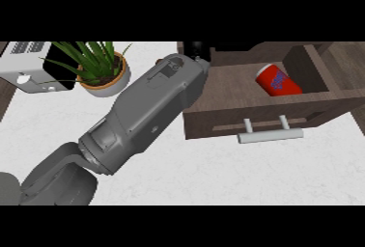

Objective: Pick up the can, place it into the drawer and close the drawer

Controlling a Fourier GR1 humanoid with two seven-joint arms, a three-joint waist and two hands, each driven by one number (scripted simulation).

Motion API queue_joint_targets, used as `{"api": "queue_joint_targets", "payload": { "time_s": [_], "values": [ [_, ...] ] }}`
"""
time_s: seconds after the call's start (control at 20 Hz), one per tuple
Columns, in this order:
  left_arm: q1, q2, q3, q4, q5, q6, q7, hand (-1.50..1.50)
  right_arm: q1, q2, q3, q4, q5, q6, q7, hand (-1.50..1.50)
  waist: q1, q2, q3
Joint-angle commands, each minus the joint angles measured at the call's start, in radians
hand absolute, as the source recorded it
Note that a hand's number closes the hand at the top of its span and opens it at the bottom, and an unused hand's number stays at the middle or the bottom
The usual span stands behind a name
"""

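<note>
While can (279, 80) lies in open drawer (214, 126), left arm (146, 113) reaches over

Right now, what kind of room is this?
Probably a kitchen. There is a white counter, a toaster beside a potted plant, and an open wooden drawer with a red can lying inside.

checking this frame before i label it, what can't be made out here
- Left hand, head view: only a dark bit shows past the grey forearm at the drawer's back corner; its pose is hidden.
- Right hand: in no view.
- Can, head view: lies in the open drawer, but its label is too small to read.
- White appliance, head view: cut off by the left edge and partly hidden by the potted plant.
</note>
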Motion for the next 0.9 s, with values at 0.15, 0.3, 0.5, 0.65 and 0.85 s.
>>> {"api": "queue_joint_targets", "payload": {
  "time_s": [0.15,0.3,0.5,0.65,0.85],
  "values": [
    [-0.02,0.0,0.005,-0.03,0.055,0.018,-0.047,-1.5,-0.035,-0.008,0.037,-0.112,0.179,0.067,-0.114,-1.5,0.006,-0.001,0.0],
    [-0.027,0.0,0.001,-0.019,0.041,-0.029,-0.074,-1.5,-0.132,-0.036,0.072,-0.099,0.303,0.017,-0.111,-1.5,0.047,-0.001,-0.002],
    [0.0,0.0,-0.023,-0.051,0.062,0.009,-0.135,-1.5,-0.205,-0.034,0.2,-0.114,0.502,0.025,-0.128,-1.5,0.052,0.006,-0.002],
    [0.0,0.0,-0.027,-0.052,0.069,0.015,-0.116,-1.5,-0.238,-0.039,0.261,-0.061,0.642,0.017,-0.147,-1.5,0.065,-0.003,-0.001],
    [-0.048,0.0,0.01,-0.032,0.08,-0.001,-0.071,-1.5,-0.328,-0.039,0.413,-0.019,0.857,-0.026,-0.143,-1.5,0.084,-0.004,-0.002]
  ]
}}
